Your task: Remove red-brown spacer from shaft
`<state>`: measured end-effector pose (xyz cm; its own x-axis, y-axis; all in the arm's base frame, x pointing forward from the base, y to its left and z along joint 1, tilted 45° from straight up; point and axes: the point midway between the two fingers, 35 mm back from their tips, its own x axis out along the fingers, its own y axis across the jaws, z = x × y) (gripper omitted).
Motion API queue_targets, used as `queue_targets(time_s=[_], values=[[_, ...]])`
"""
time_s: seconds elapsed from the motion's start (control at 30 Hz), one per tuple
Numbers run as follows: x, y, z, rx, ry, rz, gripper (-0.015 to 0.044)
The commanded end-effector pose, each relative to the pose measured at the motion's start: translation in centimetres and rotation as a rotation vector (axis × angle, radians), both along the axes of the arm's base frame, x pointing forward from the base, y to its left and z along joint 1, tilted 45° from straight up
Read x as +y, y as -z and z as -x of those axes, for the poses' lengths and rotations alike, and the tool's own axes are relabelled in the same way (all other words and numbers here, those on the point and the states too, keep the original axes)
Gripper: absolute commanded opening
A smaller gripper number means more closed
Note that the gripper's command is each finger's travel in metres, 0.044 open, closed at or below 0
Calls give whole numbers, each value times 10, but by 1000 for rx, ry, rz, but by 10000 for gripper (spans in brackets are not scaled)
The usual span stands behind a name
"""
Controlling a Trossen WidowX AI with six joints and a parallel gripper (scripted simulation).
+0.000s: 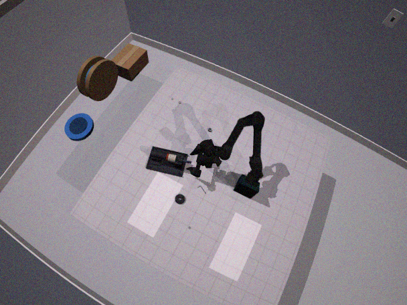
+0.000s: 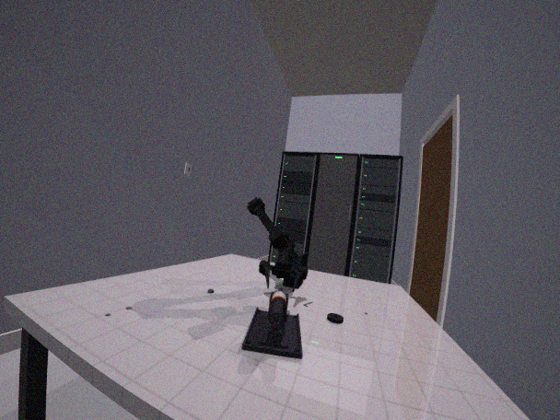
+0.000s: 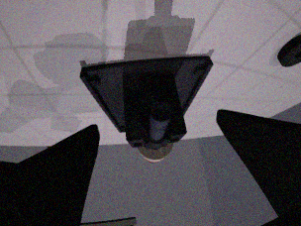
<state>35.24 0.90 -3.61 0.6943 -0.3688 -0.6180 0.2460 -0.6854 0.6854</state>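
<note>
Gripper (image 1: pixel 191 163) (image 2: pixel 279 288) (image 3: pixel 160 123) wide, nothing held. Shaft (image 1: pixel 188 162) (image 3: pixel 158 128) juts past tray's edge toward it. One red-brown spacer (image 1: pixel 167 156) (image 2: pixel 278 297) above tray (image 1: pixel 157 167) (image 2: pixel 290 347) (image 3: pixel 106 91). One black ring (image 1: pixel 177 202) (image 2: pixel 335 318) (image 3: pixel 292 52) apart.
</note>
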Motion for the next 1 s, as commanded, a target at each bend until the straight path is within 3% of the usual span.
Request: queue_targets(time_s=[0.0, 0.97], values=[[-1, 4, -6, -2, -5, -2, 440], [-6, 12, -14, -3, -5, -1, 440]])
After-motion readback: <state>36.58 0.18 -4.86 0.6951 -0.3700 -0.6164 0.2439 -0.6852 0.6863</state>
